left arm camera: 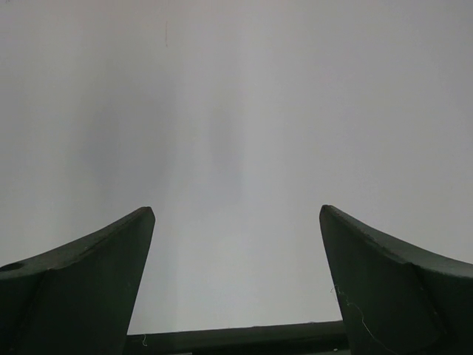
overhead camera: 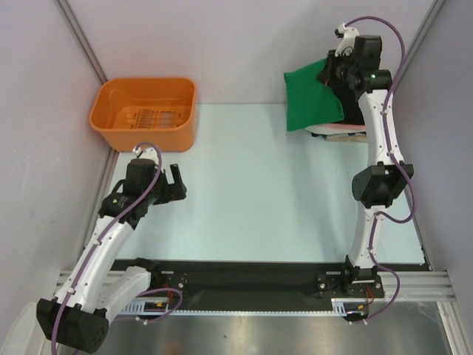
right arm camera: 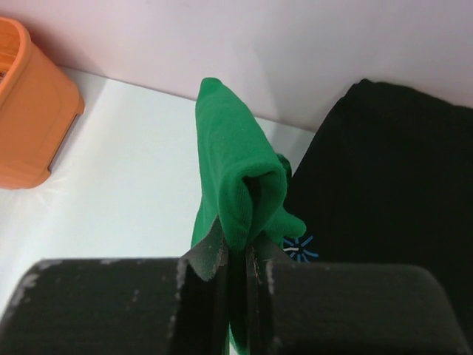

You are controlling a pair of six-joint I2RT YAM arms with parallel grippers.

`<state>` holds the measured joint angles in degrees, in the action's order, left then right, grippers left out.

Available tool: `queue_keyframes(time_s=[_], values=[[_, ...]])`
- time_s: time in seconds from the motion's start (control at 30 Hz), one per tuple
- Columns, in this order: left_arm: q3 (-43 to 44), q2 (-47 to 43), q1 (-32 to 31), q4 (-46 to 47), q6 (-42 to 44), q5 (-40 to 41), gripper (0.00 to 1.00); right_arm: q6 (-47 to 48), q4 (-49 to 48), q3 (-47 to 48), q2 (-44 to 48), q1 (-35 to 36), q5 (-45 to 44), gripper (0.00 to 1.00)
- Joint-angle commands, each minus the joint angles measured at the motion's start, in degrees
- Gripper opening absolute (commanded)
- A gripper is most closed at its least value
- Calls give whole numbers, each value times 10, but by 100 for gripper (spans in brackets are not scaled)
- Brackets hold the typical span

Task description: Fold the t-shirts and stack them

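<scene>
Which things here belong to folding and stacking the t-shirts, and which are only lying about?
Job: green t-shirt, pinched in the right gripper; black t-shirt beside it.
Lying about: orange basket; left gripper, open, holding nothing.

The left arm (overhead camera: 103, 244) is crouching low at the near left, elbow bent, its left gripper (overhead camera: 176, 183) pointing forward and holding its fingers (left arm camera: 111, 281) wide apart. The right arm (overhead camera: 380, 140) is reaching far forward, its right gripper (right arm camera: 235, 259) pinching both fingers together on a fold of the green t-shirt (right arm camera: 236, 170).

Lab test cell: panel walls (overhead camera: 244, 44), aluminium rail (overhead camera: 421, 285).
</scene>
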<state>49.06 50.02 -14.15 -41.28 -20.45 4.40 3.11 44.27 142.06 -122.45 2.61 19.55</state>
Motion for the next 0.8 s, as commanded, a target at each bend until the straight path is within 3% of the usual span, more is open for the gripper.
queue_keyframes(time_s=[0.0,0.23,0.4,0.77], values=[[-4,1,8,15,9,1,100,17,-29,59,-5,-21,21,0],[-4,10,14,15,9,-1,100,0,-34,73,-7,-45,81,0],[-5,12,17,16,9,-4,100,15,-44,45,23,-51,73,0],[-5,21,17,16,9,-4,99,28,-67,52,-14,-74,51,0]])
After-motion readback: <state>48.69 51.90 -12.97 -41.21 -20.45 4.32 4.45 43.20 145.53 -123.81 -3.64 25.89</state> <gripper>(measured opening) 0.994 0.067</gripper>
